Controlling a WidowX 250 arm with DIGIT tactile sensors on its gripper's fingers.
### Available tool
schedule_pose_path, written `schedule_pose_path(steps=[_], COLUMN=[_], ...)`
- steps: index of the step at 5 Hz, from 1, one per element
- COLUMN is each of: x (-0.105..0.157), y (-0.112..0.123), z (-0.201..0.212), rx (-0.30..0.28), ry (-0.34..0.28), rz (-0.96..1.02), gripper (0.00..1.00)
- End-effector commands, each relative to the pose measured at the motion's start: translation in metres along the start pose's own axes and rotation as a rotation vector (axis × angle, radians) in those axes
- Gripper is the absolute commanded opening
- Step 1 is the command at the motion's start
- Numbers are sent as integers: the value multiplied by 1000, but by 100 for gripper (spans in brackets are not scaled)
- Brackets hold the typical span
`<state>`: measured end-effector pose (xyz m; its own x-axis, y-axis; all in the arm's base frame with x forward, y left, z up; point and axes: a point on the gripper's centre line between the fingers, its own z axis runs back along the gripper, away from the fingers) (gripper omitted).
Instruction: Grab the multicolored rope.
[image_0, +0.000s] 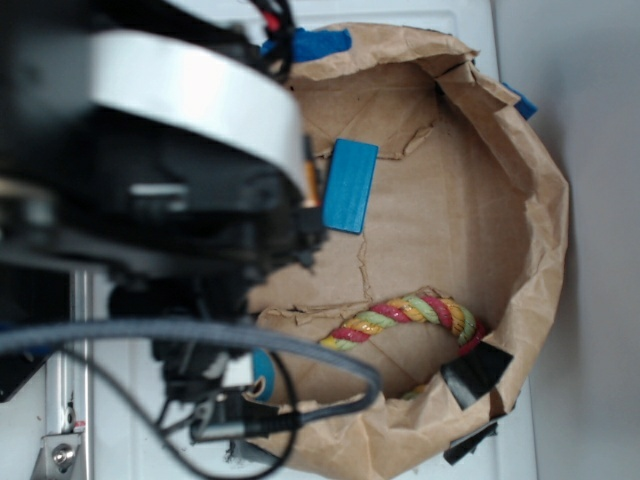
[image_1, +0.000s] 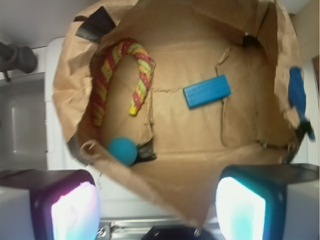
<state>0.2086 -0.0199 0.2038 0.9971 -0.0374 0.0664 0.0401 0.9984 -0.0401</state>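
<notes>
Inside the brown paper enclosure (image_1: 200, 165), the multicolored rope (image_1: 122, 75) lies curved like a hook against the wall, untouched. Near it sit a teal ball (image_1: 122, 150) and, well apart, a blue block (image_1: 207, 91). At the bottom edge of the wrist view, the gripper (image_1: 157, 207) hangs above the enclosure rim with its fingers (image_1: 75, 210) spread wide and holding nothing. No approach to the rope is complete: alignment over it, descent and closure all remain to be done.
</notes>
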Motion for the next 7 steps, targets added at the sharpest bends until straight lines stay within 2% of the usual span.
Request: schedule_pose_path(steps=[1, 2, 4, 5, 7], x=[29, 47, 47, 56, 65], y=[0, -21, -21, -1, 29], z=[-12, 36, 36, -15, -81], rx=[-123, -164, -164, -82, -104], ry=[-58, -152, -152, -92, -10], rz=[-234, -348, -348, -338, -365], gripper=[100, 100, 100, 100, 100])
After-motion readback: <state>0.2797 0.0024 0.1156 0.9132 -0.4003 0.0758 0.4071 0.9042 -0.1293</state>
